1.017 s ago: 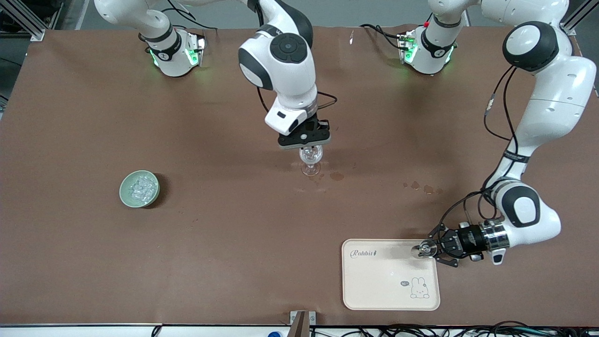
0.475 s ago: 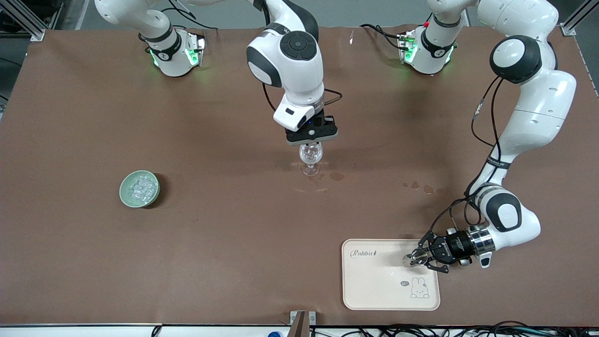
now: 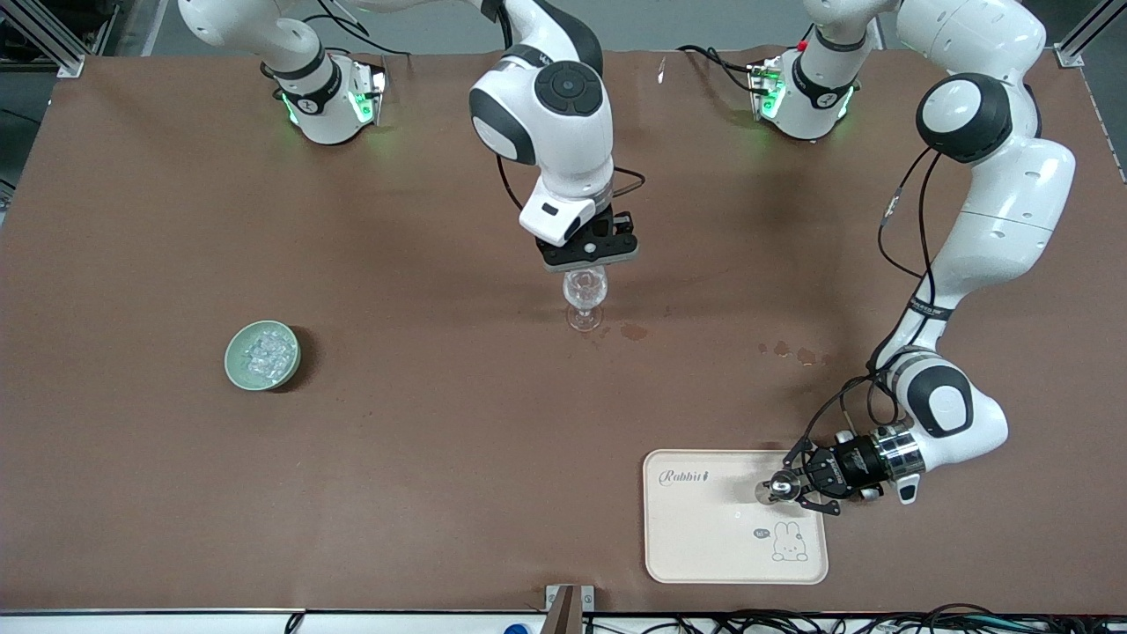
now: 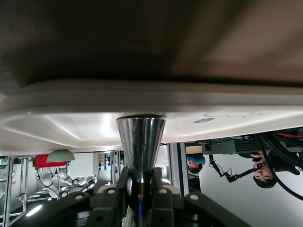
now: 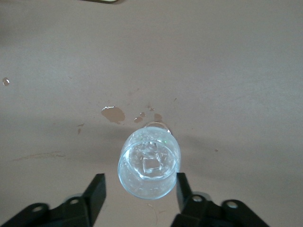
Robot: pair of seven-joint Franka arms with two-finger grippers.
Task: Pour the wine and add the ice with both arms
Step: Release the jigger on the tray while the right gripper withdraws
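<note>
On the brown table mat [image 3: 423, 440] I see my right gripper [image 3: 588, 255], fingers spread, over the clear stemmed wine glass [image 3: 585, 299] holding an ice cube [image 5: 151, 164]. My left gripper [image 3: 788, 484] clamps the silvery hourglass metal jigger [image 3: 768, 490] on the cream rabbit-print tray [image 3: 704, 537]. More ice [image 3: 262, 352] fills the pale green round bowl [image 3: 236, 370].
</note>
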